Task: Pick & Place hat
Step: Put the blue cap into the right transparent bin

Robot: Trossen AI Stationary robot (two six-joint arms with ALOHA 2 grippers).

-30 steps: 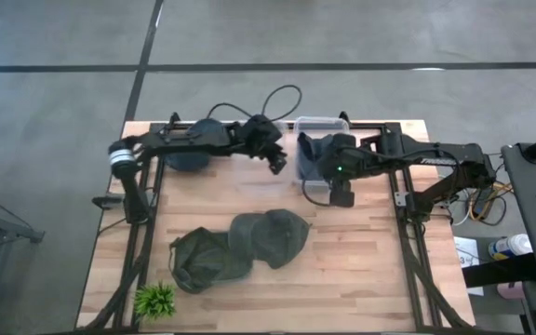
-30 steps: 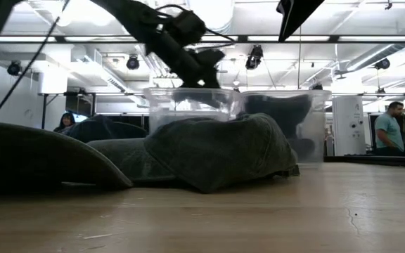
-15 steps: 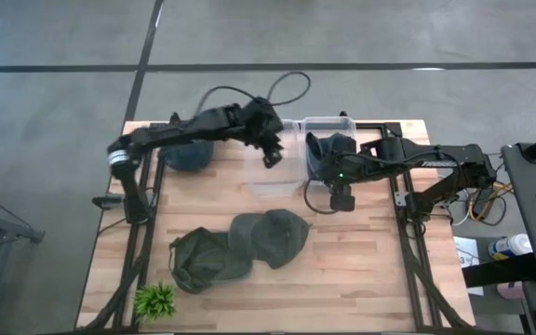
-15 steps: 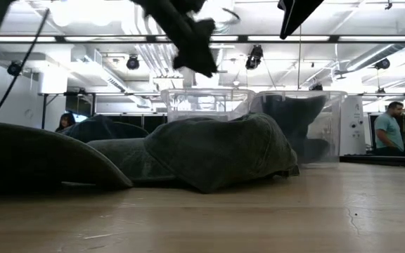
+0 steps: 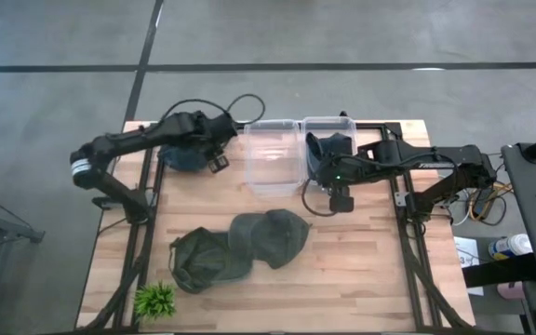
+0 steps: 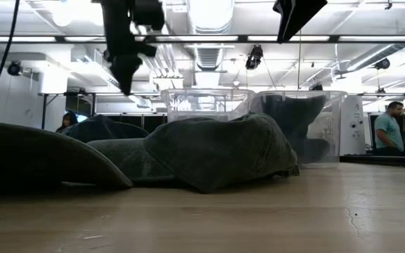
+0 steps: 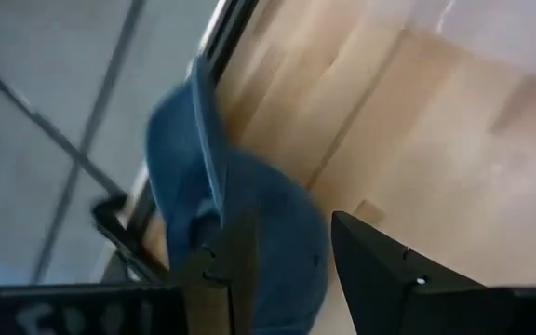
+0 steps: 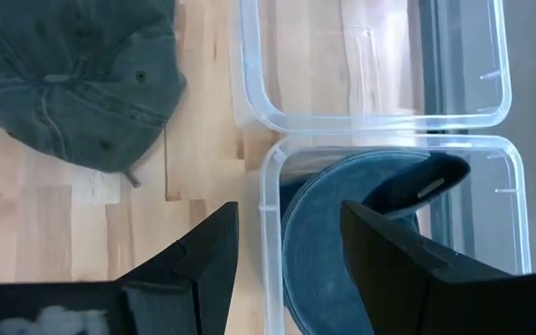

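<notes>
The left tool [image 5: 218, 164] is held apart above the blue hat [image 5: 186, 156]; the right tool [image 5: 340, 201], also apart, is held beside the clear bin [image 5: 273, 158].

On the wooden bench [image 5: 361, 270], two clear bins stood side by side at the far edge: the left bin [image 5: 274, 158] was empty, the right bin [image 5: 328, 149] held a dark hat [image 5: 331, 147]. The left gripper [image 5: 218, 164] hung just beside a blue hat [image 5: 186, 154]. The right gripper [image 5: 339, 202] hovered near the right bin. Two green hats [image 5: 240, 247] lay overlapping nearer the front, with a small plant [image 5: 154, 300] at the corner.
</notes>
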